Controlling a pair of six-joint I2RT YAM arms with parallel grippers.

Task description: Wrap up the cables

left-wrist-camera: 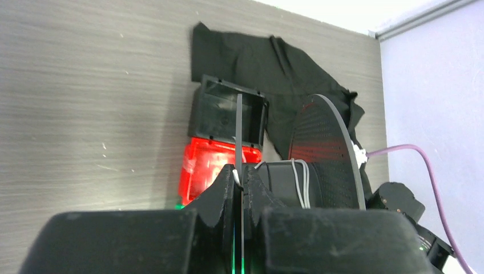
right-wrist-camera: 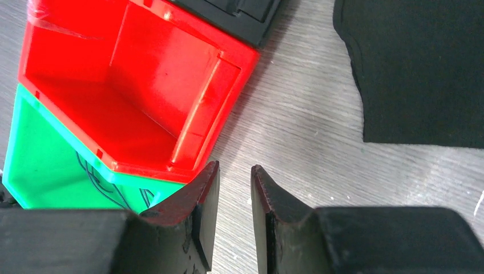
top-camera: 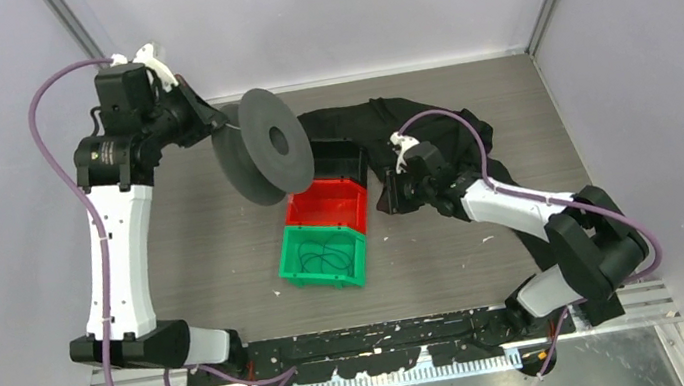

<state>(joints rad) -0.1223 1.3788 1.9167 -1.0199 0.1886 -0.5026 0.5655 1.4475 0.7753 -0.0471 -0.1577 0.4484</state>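
My left gripper (top-camera: 216,126) is raised at the back left and shut on the near flange of a dark grey spool (top-camera: 261,149). In the left wrist view the thin flange (left-wrist-camera: 239,125) stands edge-on between the closed fingers (left-wrist-camera: 225,188). The white cable (left-wrist-camera: 299,182) shows as a few turns round the spool's hub, and a short white end (left-wrist-camera: 236,177) sits at the fingertips. My right gripper (top-camera: 387,197) is low over the table beside the red bin (right-wrist-camera: 131,85). It is open by a narrow gap (right-wrist-camera: 234,168) and empty.
A black bin (top-camera: 338,158), a red bin (top-camera: 324,203) and a green bin (top-camera: 321,254) stand in a row mid-table. The green bin holds thin dark cable loops. A black cloth (top-camera: 430,130) lies at the back right, partly under the right arm.
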